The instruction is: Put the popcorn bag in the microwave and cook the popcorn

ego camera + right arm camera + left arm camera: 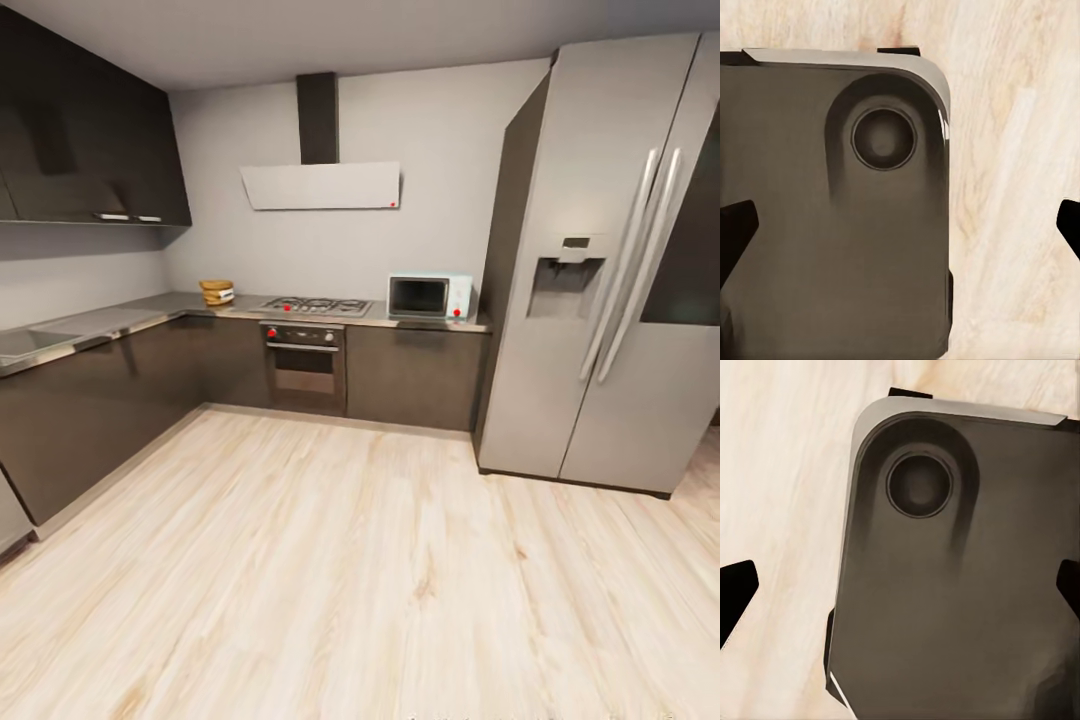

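Your head view shows the popcorn bag (216,292) near the counter's (130,315) corner, the microwave (430,297) at its right end; each wrist view shows a released tool: left tool (900,585), right tool (900,225).

Under my left arm I can see a big part of my robot's base (960,607). It is dark grey-brown and smooth, with a rounded corner and a thin pale edge. A round dark dent (919,484) sits near that corner, like a shallow cup. Two black fingertips (735,592) of the left gripper (900,592) poke in from the sides. Under my right arm the base (825,247) looks the same, with its own round dent (883,139) and the black fingertips (735,229) of the right gripper (900,229).
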Robot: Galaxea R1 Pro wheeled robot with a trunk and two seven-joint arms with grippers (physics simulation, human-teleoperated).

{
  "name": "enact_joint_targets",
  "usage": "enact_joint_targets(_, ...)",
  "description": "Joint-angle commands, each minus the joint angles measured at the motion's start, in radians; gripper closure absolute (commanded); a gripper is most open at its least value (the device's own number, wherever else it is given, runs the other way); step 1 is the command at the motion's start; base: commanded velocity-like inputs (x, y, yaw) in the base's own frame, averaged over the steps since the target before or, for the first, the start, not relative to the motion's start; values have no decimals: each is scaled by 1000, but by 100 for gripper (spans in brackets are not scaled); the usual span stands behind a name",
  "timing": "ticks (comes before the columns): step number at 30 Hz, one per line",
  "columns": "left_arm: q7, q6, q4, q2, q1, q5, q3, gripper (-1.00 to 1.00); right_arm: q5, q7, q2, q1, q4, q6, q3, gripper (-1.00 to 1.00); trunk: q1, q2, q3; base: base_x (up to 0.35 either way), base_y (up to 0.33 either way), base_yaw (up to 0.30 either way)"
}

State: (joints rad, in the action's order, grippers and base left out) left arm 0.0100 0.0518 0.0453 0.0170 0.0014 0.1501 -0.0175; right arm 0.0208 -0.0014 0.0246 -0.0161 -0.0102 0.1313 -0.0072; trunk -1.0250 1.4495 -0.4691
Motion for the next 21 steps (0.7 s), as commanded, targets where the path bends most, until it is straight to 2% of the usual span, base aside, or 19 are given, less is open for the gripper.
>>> enact_joint_targets(1, 1, 2, 1, 0, 0, 6, -1, -100, 2, 0, 0, -1, -1, 4, -1, -100, 0, 0, -1, 0, 0, -246)
enact_joint_targets(21, 1, 3, 2, 0, 0, 6, 1, -100, 2, 0, 0, -1, -1, 5, -1, -100, 0, 0, -1, 0, 0, -246)
